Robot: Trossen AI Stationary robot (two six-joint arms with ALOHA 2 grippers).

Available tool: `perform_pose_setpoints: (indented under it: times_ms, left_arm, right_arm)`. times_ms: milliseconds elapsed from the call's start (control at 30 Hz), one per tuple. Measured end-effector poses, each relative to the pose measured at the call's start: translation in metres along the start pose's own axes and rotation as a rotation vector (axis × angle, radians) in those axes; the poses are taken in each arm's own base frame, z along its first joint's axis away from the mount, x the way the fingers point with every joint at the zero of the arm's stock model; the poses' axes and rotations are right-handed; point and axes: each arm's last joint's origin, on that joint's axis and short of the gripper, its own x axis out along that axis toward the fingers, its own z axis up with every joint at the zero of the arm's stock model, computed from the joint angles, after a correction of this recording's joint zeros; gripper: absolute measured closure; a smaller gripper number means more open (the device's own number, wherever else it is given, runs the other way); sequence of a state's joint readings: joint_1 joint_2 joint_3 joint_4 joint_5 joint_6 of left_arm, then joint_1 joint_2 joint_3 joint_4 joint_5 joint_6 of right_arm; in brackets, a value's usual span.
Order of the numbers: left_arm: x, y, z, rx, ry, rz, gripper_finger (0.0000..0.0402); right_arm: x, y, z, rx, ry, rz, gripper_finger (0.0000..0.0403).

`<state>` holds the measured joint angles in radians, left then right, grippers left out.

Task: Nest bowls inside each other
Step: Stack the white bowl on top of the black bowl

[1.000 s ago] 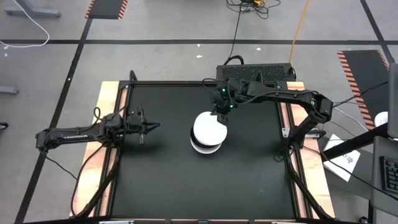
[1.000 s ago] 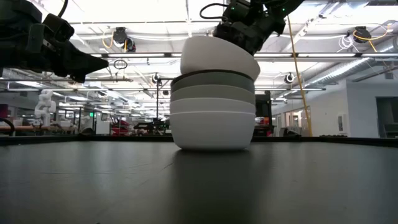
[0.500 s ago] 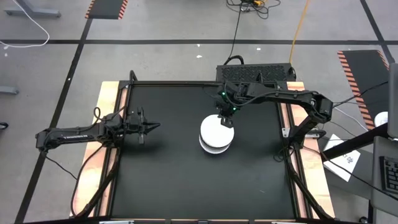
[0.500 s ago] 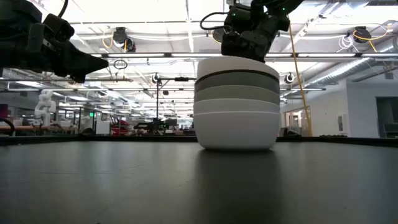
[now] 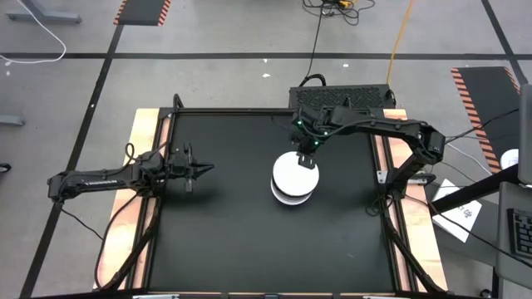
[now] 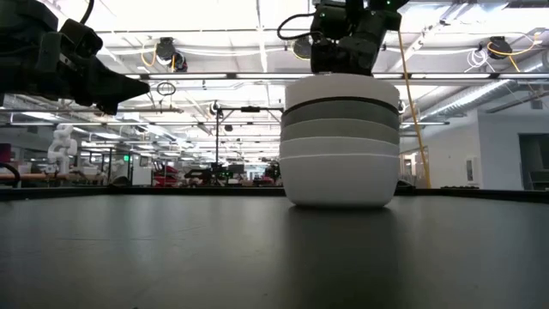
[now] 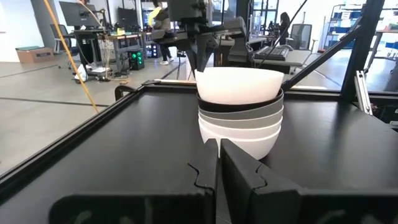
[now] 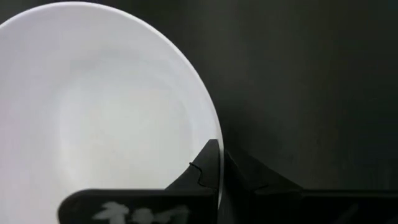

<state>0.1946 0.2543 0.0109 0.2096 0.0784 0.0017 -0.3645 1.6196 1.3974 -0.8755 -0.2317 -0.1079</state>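
The bowls stand nested in one upright stack near the table's middle, its bottom bowl on the black mat. In the low view the stack shows a white bowl on top, a thin black edge, a grey bowl, then white ones. My right gripper hangs over the far rim of the top white bowl, shut on it. My left gripper waits shut near the table's left side, pointing at the stack without touching it. My right gripper holds the top white bowl by its rim on the far side of the stack. One finger is inside the bowl and the other outside. The fingers come from above, pointing down. The bowl sits level, nested in the stack.
The black mat lies bare around the stack. A raised black frame and wooden borders edge the table. A black box with cables sits beyond the far edge.
My right gripper has moved toward the table's right edge and slightly down, keeping its hold on the top white bowl. That bowl, tilted a second ago, now sits level in the stack. The whole stack has slid along the mat to the right with it.
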Motion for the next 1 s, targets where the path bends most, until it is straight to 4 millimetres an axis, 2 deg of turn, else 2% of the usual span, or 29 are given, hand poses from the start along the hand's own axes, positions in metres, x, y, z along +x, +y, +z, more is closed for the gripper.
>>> perform_pose_setpoints:
  times_ms: [500, 767, 1000]
  left_arm:
    - [0.0, 0.0, -0.001, -0.012, 0.006, 0.0, 0.038]
    - [0.0, 0.0, 0.0, -0.011, 0.005, 0.0, 0.038]
    - [0.0, 0.0, -0.001, -0.008, 0.011, -0.001, 0.038]
  right_arm:
    - [0.0, 0.0, -0.001, 0.023, 0.014, 0.005, 0.0403]
    - [0.032, -0.007, 0.0, 0.041, 0.096, 0.021, 0.0403]
    - [0.039, -0.008, 0.002, 0.041, 0.102, 0.03, 0.0403]
